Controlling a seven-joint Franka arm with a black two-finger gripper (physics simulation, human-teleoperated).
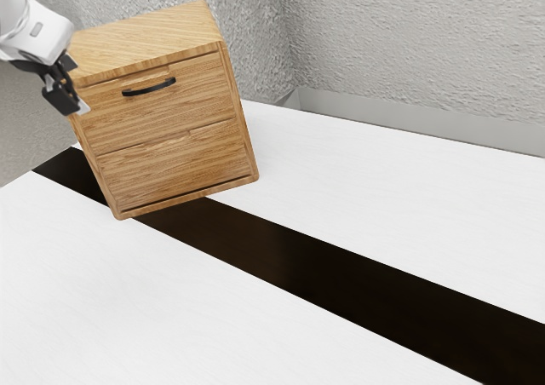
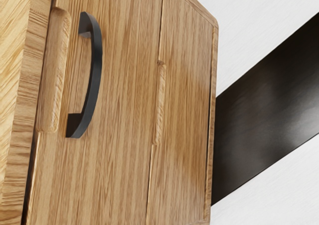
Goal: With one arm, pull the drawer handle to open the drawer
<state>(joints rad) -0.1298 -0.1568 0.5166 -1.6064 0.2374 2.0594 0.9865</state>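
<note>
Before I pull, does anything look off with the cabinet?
Nothing stands out. The cabinet looks intact, the upper drawer and lower drawer look shut, and the handle lies straight on the upper one.

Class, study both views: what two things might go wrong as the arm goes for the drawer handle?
The gripper hangs by a corner of the cabinet, aside from the handle; heading straight across, it might hit the wood. The handle is thin and close to the top drawer front, so a grip might slip.
</note>
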